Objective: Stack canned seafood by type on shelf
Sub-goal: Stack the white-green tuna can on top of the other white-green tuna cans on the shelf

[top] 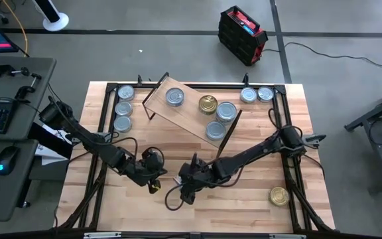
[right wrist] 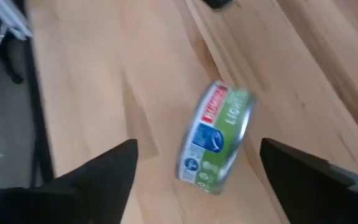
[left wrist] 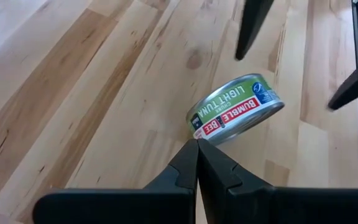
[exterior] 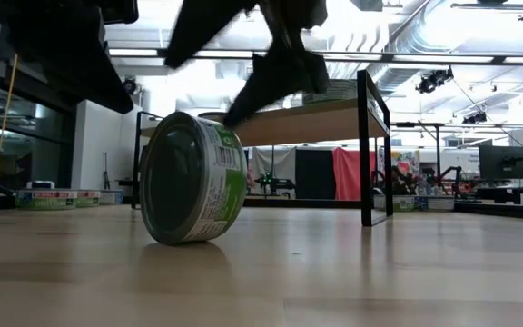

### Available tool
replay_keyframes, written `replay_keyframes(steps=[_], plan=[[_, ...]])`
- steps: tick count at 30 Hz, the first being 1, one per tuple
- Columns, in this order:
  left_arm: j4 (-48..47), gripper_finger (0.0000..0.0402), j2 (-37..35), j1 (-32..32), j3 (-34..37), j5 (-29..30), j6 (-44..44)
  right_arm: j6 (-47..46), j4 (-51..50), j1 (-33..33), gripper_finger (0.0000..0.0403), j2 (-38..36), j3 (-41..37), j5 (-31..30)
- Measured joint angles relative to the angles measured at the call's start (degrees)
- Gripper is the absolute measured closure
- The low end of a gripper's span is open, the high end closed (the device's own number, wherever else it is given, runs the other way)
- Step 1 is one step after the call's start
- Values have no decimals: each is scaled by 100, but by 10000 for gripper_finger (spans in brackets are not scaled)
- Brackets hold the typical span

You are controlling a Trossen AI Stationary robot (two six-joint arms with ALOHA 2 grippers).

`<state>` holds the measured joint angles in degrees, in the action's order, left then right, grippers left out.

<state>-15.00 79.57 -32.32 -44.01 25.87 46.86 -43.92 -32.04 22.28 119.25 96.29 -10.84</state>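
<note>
Green-labelled and silver-rimmed, a short round tuna tin [exterior: 193, 179] stands on its edge on the pale plank table [top: 244, 206], near the front and well apart from the tilted light-wood shelf [top: 191, 113]. The right gripper [right wrist: 197, 165] nears it with fingers spread wide; the left gripper [left wrist: 197, 149] sits just beside it, fingers pressed together on nothing. On its rim the tin could roll away if nudged, spoiling the grasp.
</note>
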Motion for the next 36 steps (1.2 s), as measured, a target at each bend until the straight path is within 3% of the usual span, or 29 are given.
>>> replay_keyframes(steps=[16, 20, 26, 30, 36], plan=[[0, 401, 0, 0, 0, -1, 20, -678, 7, 24, 67, 788, -4, -14], [4, 401, 0, 0, 0, 0, 47, -706, 7, 24, 118, 794, 15, -24], [4, 402, 0, 0, 0, 0, 23, 76, -391, 53, 285, 425, 265, -112], [-11, 401, 0, 4, 0, 8, 17, 550, -1033, 121, 289, -61, 289, -433], [-13, 401, 0, 4, 0, 20, 44, 545, -2296, 353, 289, -792, 104, -762]])
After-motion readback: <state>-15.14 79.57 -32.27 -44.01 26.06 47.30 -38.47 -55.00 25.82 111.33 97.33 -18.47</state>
